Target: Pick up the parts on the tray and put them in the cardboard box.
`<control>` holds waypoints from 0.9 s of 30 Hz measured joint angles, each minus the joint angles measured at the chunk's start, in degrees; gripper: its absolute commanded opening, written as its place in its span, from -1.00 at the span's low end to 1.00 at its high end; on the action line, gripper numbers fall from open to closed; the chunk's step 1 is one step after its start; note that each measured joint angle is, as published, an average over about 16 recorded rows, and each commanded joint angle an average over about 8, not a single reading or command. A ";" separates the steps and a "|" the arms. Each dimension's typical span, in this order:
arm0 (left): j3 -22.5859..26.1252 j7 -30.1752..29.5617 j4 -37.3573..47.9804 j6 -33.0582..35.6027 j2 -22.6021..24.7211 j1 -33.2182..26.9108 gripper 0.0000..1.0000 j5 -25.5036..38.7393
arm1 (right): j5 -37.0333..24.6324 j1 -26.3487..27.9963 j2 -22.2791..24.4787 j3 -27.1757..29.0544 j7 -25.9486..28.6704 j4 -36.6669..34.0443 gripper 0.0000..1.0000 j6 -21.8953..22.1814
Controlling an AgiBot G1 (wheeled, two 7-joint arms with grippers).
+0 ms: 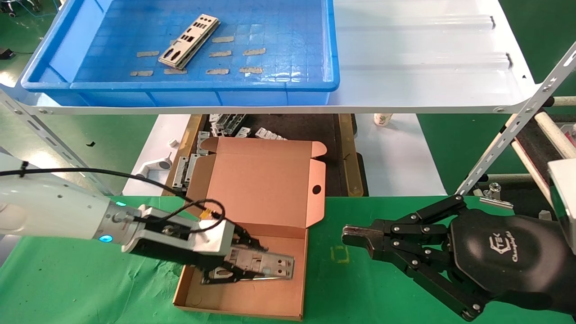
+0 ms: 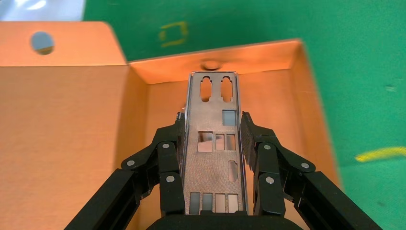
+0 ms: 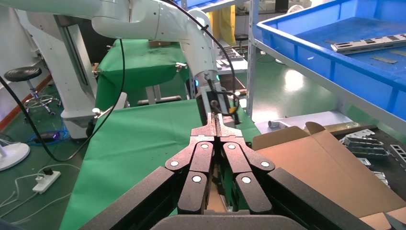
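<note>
The tray (image 1: 335, 45) sits on the upper shelf (image 1: 427, 54), with parts stacked flat on its floor. The cardboard box (image 1: 252, 297) lies open on the green cloth (image 1: 360, 279) below, lid folded back to keep the base clear. My left gripper (image 1: 258, 265) reaches low into that base, pinching another part (image 2: 213, 143) by its long edges so it goes in flat. My right gripper (image 1: 355, 236) waits beside the box, fingers pressed together, holding nothing.

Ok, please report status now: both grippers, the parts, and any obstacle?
Left gripper shut on one part, low inside cardboard box. Right gripper shut, empty, parked over green cloth. More parts in tray. No obstacle seen.
</note>
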 measured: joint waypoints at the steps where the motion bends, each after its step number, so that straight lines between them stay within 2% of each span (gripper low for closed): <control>1: 0.01 0.17 0.91 -0.11 0.46 0.06 0.56 -0.01 | 0.00 0.00 0.00 0.00 0.00 0.00 -1.00 0.00; 3: 0.01 0.57 2.66 -0.28 1.28 0.12 0.92 -0.03 | 0.00 0.00 0.00 0.00 0.00 0.00 -1.00 0.00; 4: 0.00 0.77 3.49 -0.34 1.65 0.13 1.00 -0.05 | 0.00 0.00 0.00 0.00 0.00 0.00 -1.00 0.00; 13: -0.15 3.01 9.68 -0.04 3.96 -0.12 1.00 -0.35 | 0.00 0.00 0.00 0.00 0.00 0.00 -1.00 0.00; 22: -1.42 4.42 13.13 2.72 4.17 -1.38 1.00 -2.10 | 0.00 0.00 0.00 0.00 0.00 0.00 -1.00 0.00; 23: -1.72 4.29 13.16 3.05 4.03 -1.39 1.00 -2.40 | 0.00 0.00 0.00 0.00 0.00 0.00 -0.93 0.00; 27: -3.27 3.18 12.34 4.29 3.13 -1.04 1.00 -3.74 | 0.00 0.00 0.00 0.00 0.00 0.00 0.07 0.00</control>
